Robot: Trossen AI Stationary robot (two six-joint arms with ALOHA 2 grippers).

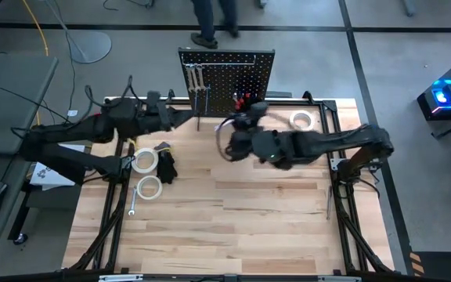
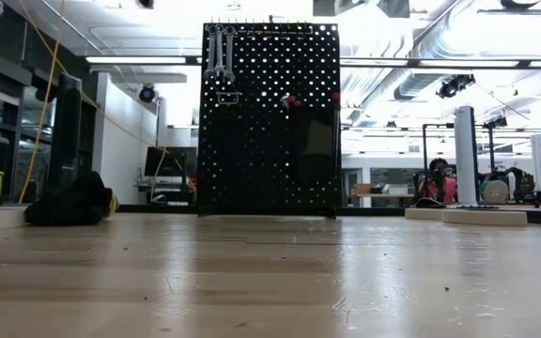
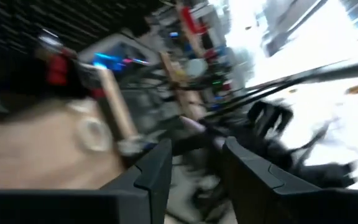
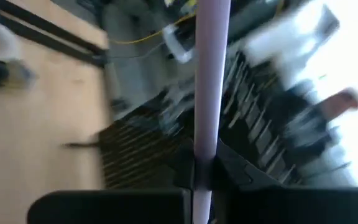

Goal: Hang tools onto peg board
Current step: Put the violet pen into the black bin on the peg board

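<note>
The black peg board (image 1: 227, 74) stands upright at the table's far edge and also shows in the low view (image 2: 270, 117). Silver wrenches (image 1: 196, 82) hang at its upper left, and red-handled tools (image 1: 243, 98) sit farther right. My right gripper (image 1: 233, 135) is in front of the board, shut on a thin pale purple stick. My left gripper (image 1: 188, 116) is open and empty near the board's lower left. Two tape rolls (image 1: 145, 161) (image 1: 149, 188), a black glove (image 1: 165, 160) and a wrench (image 1: 131, 205) lie on the table's left. My right gripper pinches the stick between its two fingers. The stick runs straight out from between them. The stick is lifted clear of the table. The arm comes level from the table's right.
Another tape roll (image 1: 301, 120) lies at the far right of the table. A person's legs (image 1: 214, 23) show on the floor behind the board. Bare wooden tabletop (image 1: 233, 219) fills the near half.
</note>
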